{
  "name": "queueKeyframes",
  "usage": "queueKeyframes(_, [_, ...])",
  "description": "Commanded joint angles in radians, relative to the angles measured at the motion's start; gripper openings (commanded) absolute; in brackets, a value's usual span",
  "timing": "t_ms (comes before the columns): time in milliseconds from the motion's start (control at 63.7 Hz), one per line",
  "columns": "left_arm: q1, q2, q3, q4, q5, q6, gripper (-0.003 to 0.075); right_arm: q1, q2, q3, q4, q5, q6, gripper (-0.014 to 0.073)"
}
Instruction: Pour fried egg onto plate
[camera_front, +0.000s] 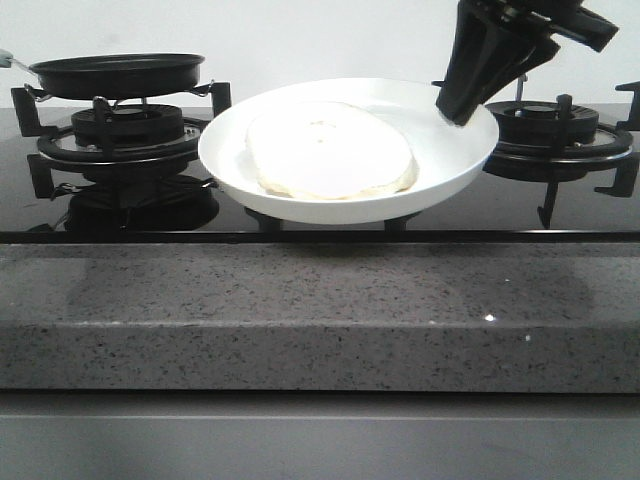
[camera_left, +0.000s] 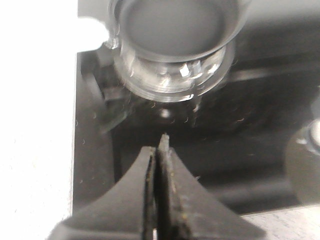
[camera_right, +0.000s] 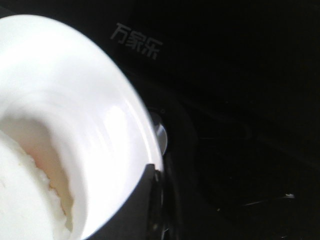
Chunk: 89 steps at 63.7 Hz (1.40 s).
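The white plate hangs above the black cooktop between the two burners, tipped a little toward the front. The fried egg lies in it, pale side up, with no yolk showing. My right gripper is shut on the plate's right rim. In the right wrist view, the gripper clamps the plate's edge, with the egg inside. The black frying pan sits over the left burner and looks empty. My left gripper is shut, near the pan but not touching it. It is out of the front view.
The left burner grate is under the pan, and the right burner grate is behind my right arm. A grey speckled stone counter edge runs along the front. A round knob sits on the glass.
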Motion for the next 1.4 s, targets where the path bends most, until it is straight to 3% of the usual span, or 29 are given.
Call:
queueKeyframes(0, [-0.049, -0.075, 0.041, 0.033, -0.141, -0.032, -0.002, 0.001, -0.05, -0.027, 0.033, -0.034, -0.004, -0.0057])
queueKeyframes(408, [-0.116, -0.429, 0.376, 0.025, -0.466, -0.032, -0.0019, 0.001, -0.05, -0.027, 0.033, -0.034, -0.004, -0.0057])
queueKeyframes(894, [-0.116, -0.826, 0.63, -0.072, -0.544, -0.032, -0.0019, 0.001, -0.05, -0.027, 0.033, -0.034, -0.004, -0.0057])
queueKeyframes(1381, [-0.116, -0.833, 0.637, -0.072, -0.551, -0.032, -0.0019, 0.001, -0.05, -0.027, 0.033, -0.034, -0.004, -0.0057])
